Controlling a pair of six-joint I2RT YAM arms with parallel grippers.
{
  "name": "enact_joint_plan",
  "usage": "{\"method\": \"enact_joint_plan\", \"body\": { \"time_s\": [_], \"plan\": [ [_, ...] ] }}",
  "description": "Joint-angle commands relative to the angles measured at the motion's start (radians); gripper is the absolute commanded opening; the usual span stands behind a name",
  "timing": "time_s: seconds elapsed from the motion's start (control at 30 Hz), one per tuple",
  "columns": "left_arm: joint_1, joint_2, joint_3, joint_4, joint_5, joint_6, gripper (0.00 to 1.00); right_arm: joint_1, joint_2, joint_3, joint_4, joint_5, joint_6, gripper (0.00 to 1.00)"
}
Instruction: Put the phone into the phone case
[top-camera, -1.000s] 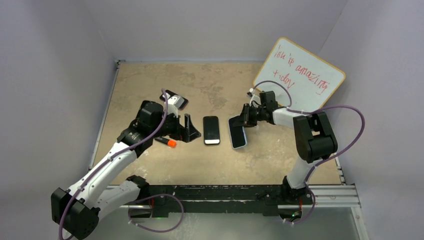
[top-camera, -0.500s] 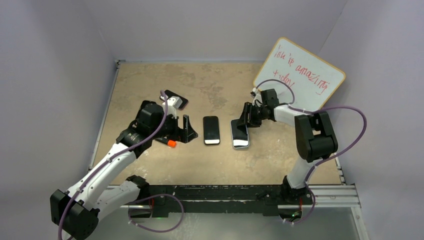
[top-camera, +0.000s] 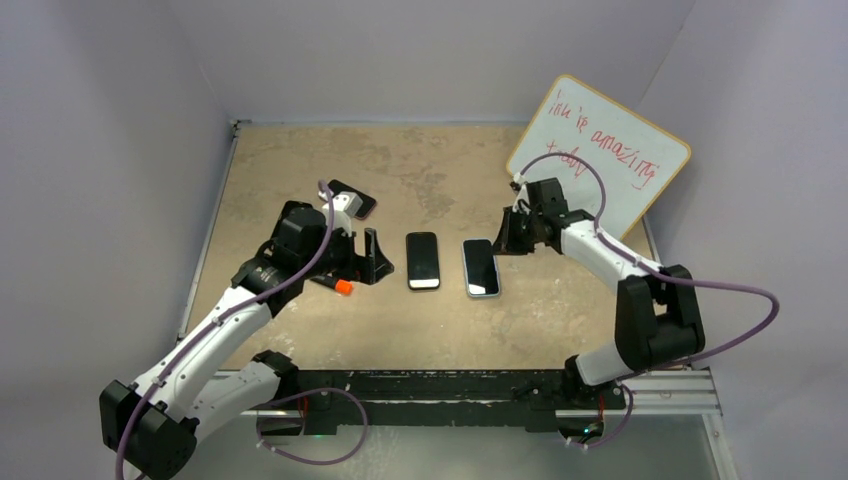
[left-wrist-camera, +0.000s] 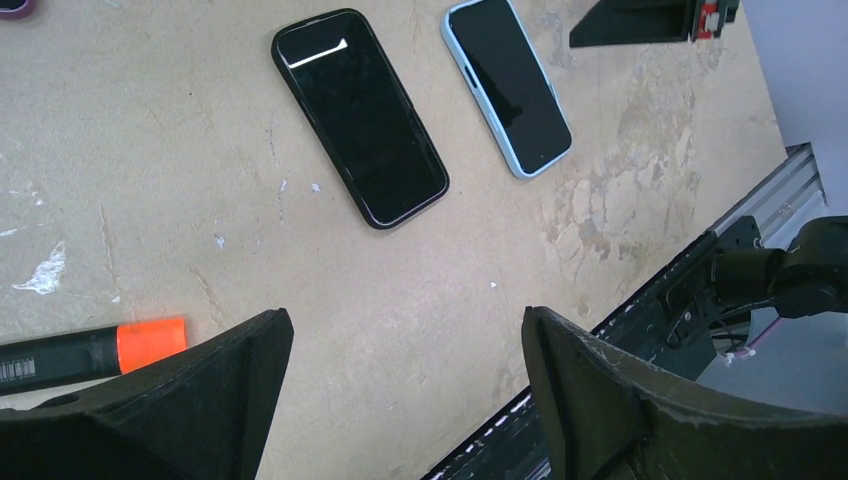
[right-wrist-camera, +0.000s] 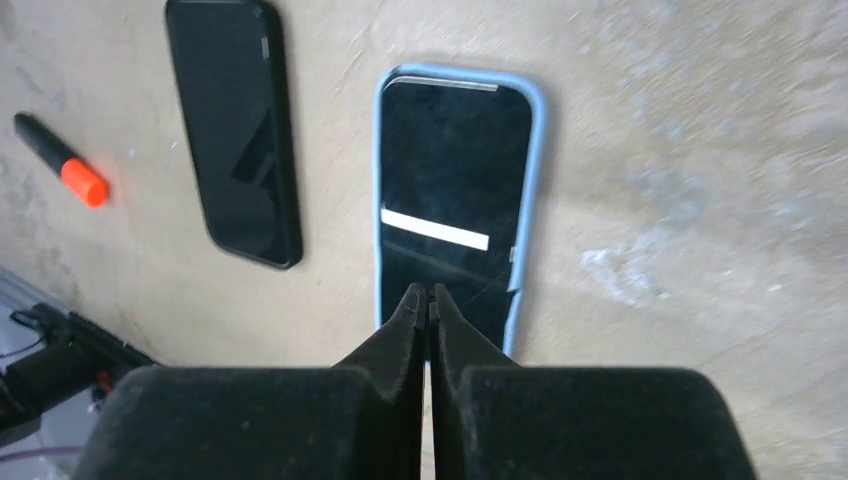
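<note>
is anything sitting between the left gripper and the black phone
Nothing visible does. Only bare table lies between the open left gripper and the black phone. The orange-capped marker sits off to the gripper's side, and the blue-cased phone lies beyond the black one.

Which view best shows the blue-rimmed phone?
Right wrist: the blue-rimmed phone fills mid-frame, rim sharp on three sides, its near end behind the fingers. Left wrist shows it smaller and slanted, at the top edge; top external shows it tiny.
</note>
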Motion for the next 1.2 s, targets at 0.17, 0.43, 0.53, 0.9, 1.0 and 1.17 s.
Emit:
{"method": "enact_joint_plan", "body": {
  "time_s": [0.17,0.43,0.53,0.9,1.0,1.17],
  "plan": [
    [0.004,-0.034,0.01,0.009,-0.019,-0.006,0.88,0.119,-0.116,-0.146,0.07,0.003,0.127,0.0],
    [0.004,-0.043,0.01,-0.006,-0.049,-0.008,0.87,0.133,-0.036,-0.276,0.182,0.056,0.164,0.0],
    [0.004,-0.038,0.012,-0.014,-0.074,-0.024,0.86,0.136,-0.024,-0.291,0.184,0.065,0.166,0.0],
    [0.007,0.022,-0.003,0.044,-0.456,-0.32,0.88,0.137,-0.261,-0.23,0.157,0.024,0.164,0.25],
    [0.013,0.071,0.023,0.063,-0.581,-0.382,0.88,0.138,-0.336,-0.227,0.187,-0.013,0.153,0.49],
    [0.033,0.278,0.235,-0.032,-0.754,-0.412,0.91,0.137,-0.397,-0.195,0.181,-0.05,0.139,0.86]
  ]
}}
